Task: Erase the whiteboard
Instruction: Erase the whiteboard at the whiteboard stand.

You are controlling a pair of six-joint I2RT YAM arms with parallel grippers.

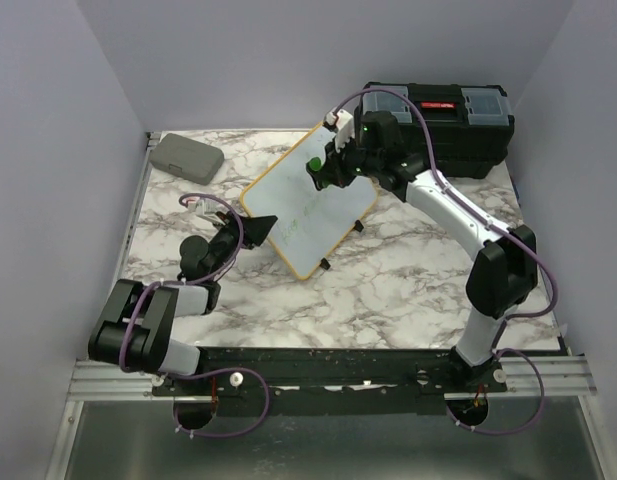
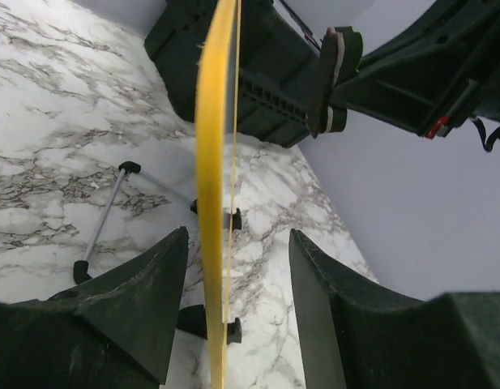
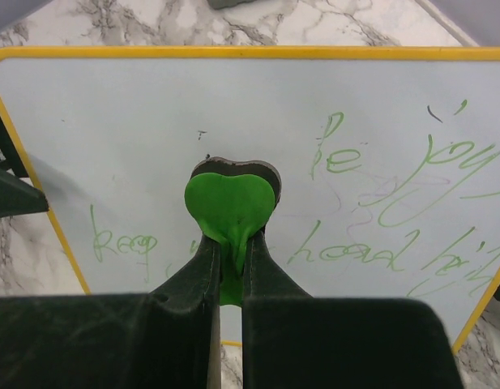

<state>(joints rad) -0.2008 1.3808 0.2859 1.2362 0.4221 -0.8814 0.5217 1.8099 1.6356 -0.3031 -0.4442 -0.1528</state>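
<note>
Top external view: whiteboard (image 1: 310, 212) is standing tilted beside a black toolbox (image 1: 443, 120). Right gripper (image 3: 230, 247) is pinching a green heart eraser (image 3: 229, 203) at its face; left gripper (image 1: 260, 228) is straddling its edge, jaws apart.

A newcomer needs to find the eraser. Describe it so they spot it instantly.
On the marble table stands a yellow-framed whiteboard. Just off its face, the right end effector pinches the eraser: heart-shaped, and the only bright green object.

green handwriting (image 3: 124, 243) on the whiteboard (image 3: 136, 113) reads "keep", perhaps "be joy".
</note>
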